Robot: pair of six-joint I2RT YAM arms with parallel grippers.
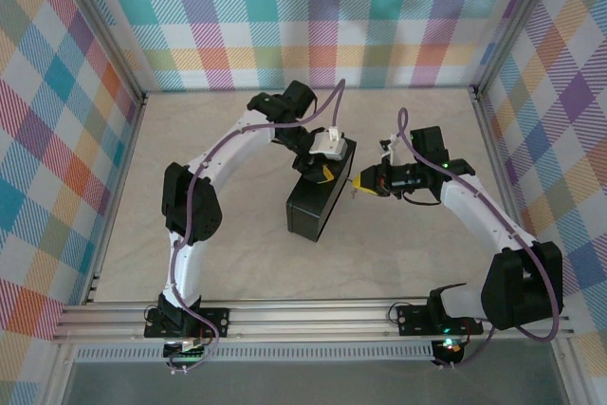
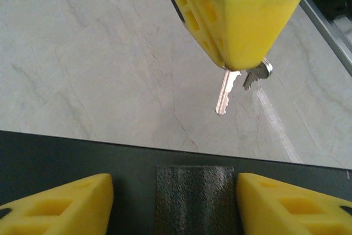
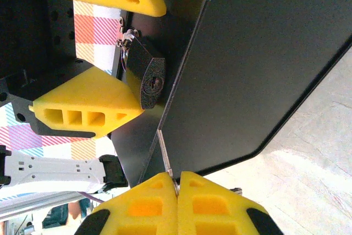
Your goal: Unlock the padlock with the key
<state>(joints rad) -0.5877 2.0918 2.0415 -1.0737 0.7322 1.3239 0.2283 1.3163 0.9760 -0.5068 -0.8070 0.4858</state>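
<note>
Padlock task at the approach stage, ordered from the near edge of the table [image 1: 237,263] outward. Nearest the bases, the right gripper [image 3: 177,179] has its yellow fingers pressed together on the bow of the key [image 3: 165,152], whose blade projects forward from the pinch; a second key [image 2: 256,75] hangs beside it from the same ring. Beyond the blade tip lies a black box [image 1: 313,206], along whose edge the blade runs in the right wrist view. Farther on sits the padlock [image 3: 148,78], resting on the box top with its keyway [image 3: 153,85] turned toward the key. Farthest, the left gripper [image 2: 175,182] straddles the padlock with its fingers spread, one to each side; the left wrist view shows a dark gap only on the left side of the lock body, so the padlock is judged bracketed and not firmly clamped. Done: key picked up and roughly aimed at the lock. Left: steadying the padlock, closing the gap between blade tip and keyway, insertion, the turn, release of the shackle. Blade tip and keyway stand apart, and the blade looks offset to one side of the keyway
</note>
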